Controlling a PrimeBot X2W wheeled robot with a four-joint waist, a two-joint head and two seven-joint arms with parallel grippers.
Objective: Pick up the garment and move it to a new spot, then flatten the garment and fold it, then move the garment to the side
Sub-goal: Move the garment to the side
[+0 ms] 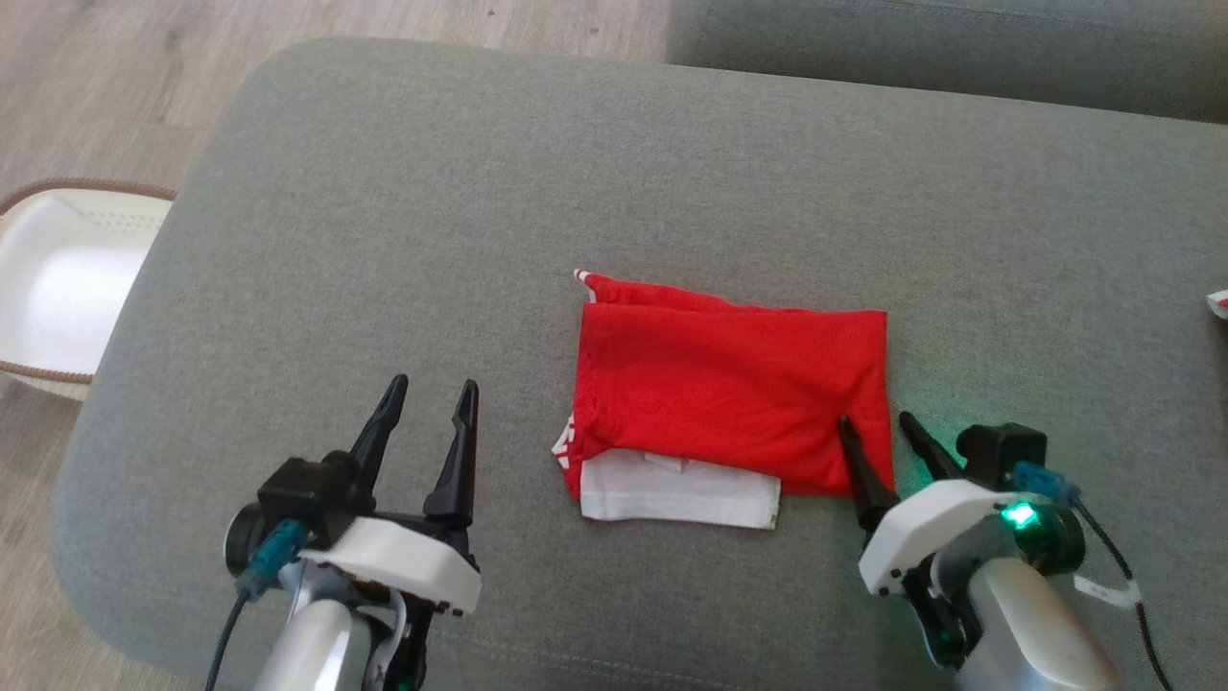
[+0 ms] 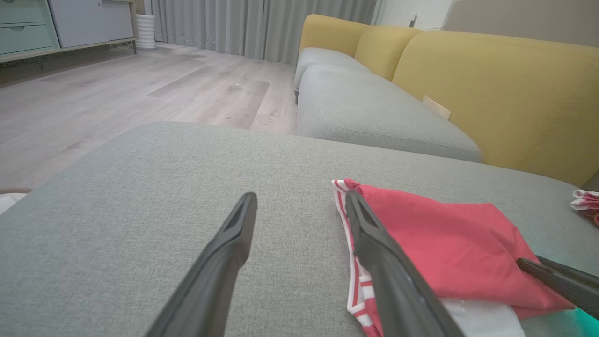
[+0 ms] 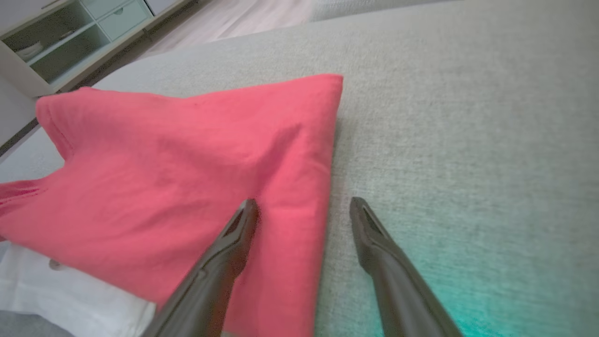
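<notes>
Now right jaws spread astride garment [image 1: 729, 384] edge; left jaws spread nearby.

The cushion [image 1: 384, 192] is seen from above by the head camera, and skimmed low and close by both wrist cameras. The garment [image 1: 729, 384] is shared by all.

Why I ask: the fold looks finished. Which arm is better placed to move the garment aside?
Likely right: the right gripper stands open astride the right edge of the garment, while the left gripper is open over cushion beside it.
</notes>
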